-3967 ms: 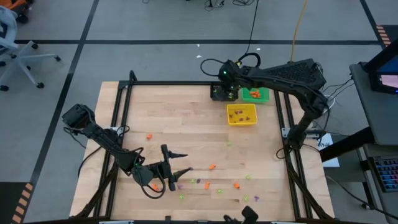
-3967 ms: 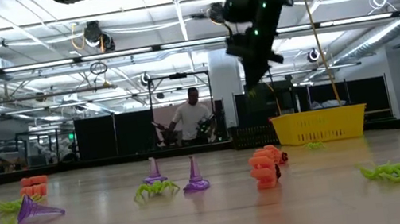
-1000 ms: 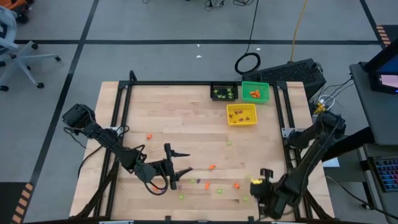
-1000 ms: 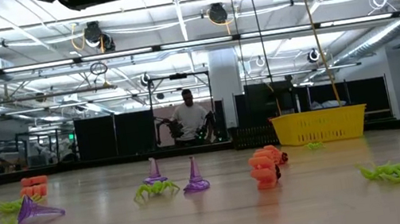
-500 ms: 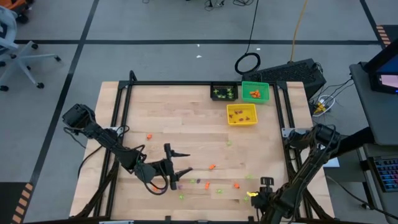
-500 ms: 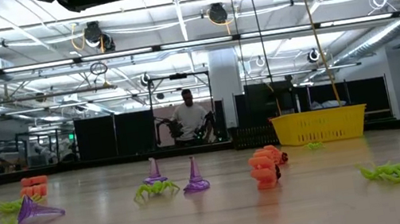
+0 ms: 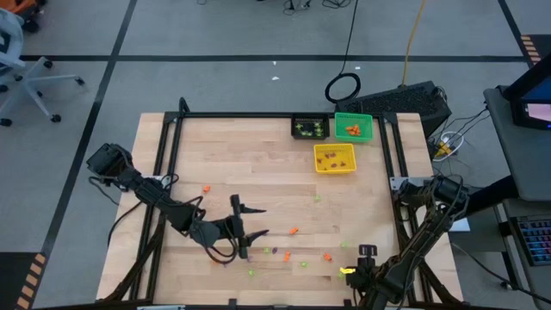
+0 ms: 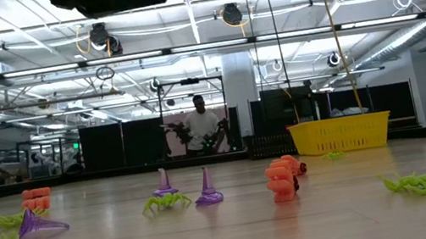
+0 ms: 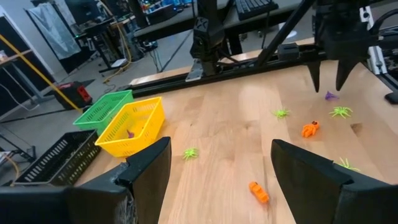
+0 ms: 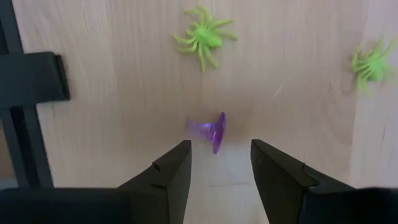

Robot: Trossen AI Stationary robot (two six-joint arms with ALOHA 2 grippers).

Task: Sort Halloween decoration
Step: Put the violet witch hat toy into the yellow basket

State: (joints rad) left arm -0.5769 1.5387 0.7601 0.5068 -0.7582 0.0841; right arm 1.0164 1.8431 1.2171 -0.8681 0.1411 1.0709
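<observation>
The Halloween decoration is small trinkets strewn over the wooden table [image 7: 258, 164]: orange ones [image 7: 294, 231], purple ones [image 7: 275, 251] and green spiders [image 7: 251, 272]. My right gripper [image 10: 221, 146] points down near the table's near right corner, open. Its fingers stand just above a purple cone-shaped trinket [image 10: 211, 129] that lies on its side on the wood. The left wrist view shows this gripper [image 9: 328, 87] hanging over that trinket [image 9: 329, 95]. My left gripper [image 7: 258, 221] stands open and empty over the near middle of the table.
Black [image 7: 297, 127], green [image 7: 370, 129] and yellow [image 7: 318, 164] bins stand at the far right, each with trinkets inside. Two green spiders [image 10: 202, 38] [image 10: 372, 62] lie close to the purple trinket. A person stands in the room beyond the table [image 8: 202, 130].
My right gripper has come down toward the table at the near right corner, moving a long way over from the bins, and now hangs just over the purple trinket. The trinkets have not moved.
</observation>
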